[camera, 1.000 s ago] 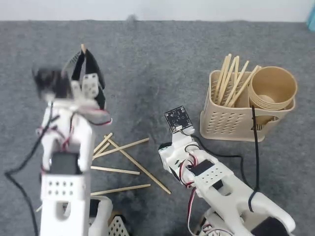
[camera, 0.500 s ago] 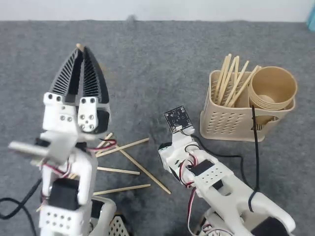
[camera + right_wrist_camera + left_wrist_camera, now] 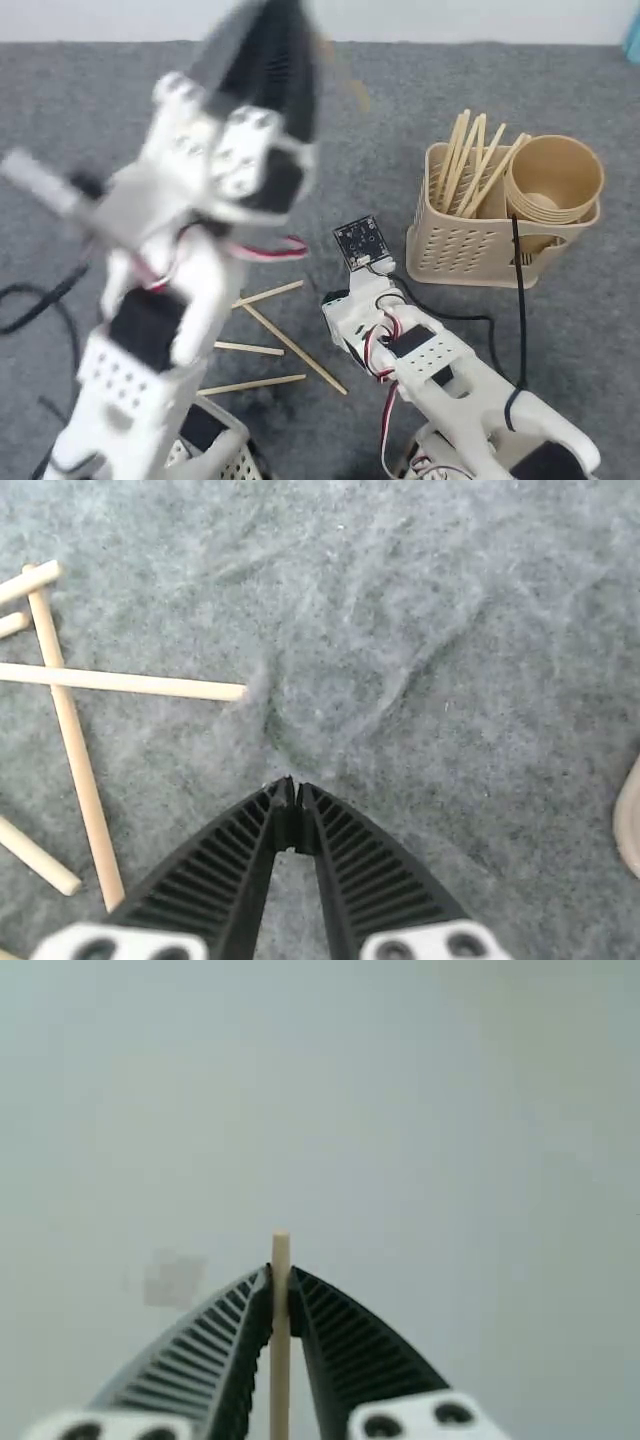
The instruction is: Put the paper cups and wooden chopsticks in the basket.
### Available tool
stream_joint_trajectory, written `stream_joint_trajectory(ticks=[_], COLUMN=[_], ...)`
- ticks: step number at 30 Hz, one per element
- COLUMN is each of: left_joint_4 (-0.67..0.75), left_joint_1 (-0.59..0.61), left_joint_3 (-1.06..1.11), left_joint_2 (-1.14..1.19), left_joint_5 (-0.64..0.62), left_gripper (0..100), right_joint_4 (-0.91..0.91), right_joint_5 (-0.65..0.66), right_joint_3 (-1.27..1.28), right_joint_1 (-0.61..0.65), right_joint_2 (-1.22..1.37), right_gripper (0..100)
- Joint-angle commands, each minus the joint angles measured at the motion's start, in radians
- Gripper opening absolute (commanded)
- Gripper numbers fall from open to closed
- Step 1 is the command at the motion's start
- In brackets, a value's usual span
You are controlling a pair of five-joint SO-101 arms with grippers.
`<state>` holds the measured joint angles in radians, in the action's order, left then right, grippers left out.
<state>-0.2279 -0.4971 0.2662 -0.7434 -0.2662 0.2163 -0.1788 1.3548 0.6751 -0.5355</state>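
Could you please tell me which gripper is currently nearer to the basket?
Right. The right gripper sits shut low over the mat, a short way from the basket; the left gripper is high up and farther off, shut on a chopstick.

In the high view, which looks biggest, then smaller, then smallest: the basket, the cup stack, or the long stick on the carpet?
1. Basket
2. Cup stack, standing inside it
3. Long stick, long but very thin

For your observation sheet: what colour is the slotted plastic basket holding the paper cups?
Beige; the high view shows the slotted plastic basket best.
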Motion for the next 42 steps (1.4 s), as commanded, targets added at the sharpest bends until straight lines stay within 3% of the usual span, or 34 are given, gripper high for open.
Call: stream_joint_trajectory(ticks=[1, 6, 13, 20, 30, 37, 42], left_joint_4=[-0.031, -0.029, -0.025, 0.252, 0.258, 0.256, 0.222], left_joint_1=[-0.095, -0.169, -0.133, -0.132, -0.143, -0.152, -0.144], left_joint_3=[-0.111, -0.110, -0.027, 0.239, 0.476, 0.492, 0.469], left_joint_2=[0.107, 0.196, 0.281, 0.293, 0.288, 0.287, 0.275], left_joint_5=[-0.040, -0.037, -0.041, -0.035, -0.037, -0.041, -0.043], left_gripper=[1, 1, 1, 1, 1, 2, 15], right_joint_4=[-0.018, -0.018, -0.016, -0.016, -0.016, -0.016, -0.016], right_joint_5=[-0.006, -0.006, -0.006, -0.006, -0.006, -0.006, -0.006], right_joint_3=[-0.061, -0.061, -0.061, -0.061, -0.061, -0.063, -0.063], right_joint_1=[-0.012, -0.012, -0.012, -0.012, -0.012, -0.012, -0.012], right_joint_2=[0.012, 0.012, 0.012, 0.012, 0.012, 0.012, 0.012], right_gripper=[0.8, 0.8, 0.8, 0.8, 0.8, 0.8, 0.8])
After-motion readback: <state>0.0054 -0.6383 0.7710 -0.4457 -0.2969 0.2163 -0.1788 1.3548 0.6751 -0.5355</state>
